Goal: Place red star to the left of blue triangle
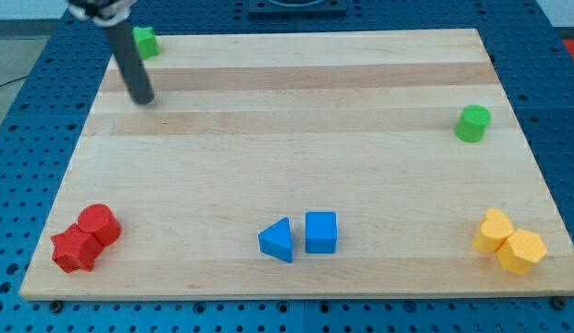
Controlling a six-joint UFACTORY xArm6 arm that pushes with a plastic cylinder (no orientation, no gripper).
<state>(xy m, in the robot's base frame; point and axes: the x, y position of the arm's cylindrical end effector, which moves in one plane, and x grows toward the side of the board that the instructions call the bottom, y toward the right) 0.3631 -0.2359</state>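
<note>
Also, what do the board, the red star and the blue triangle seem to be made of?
The board looks like pale wood with a matte finish: lengthwise plank bands and grain show. The red star and the blue triangle look like painted wood or solid plastic; the flat, even colour and soft edges leave that open. Neither shows strong gloss. My tip is far from both, near the view's top left.

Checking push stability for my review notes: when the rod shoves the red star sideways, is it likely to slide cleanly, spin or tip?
The red star looks squat and flat-based, so it will probably slide rather than tip. Its notched outline may let my tip slip off a point, turning it. It seems to touch the red cylinder, which could drag along. The smooth board suggests little resistance.
</note>
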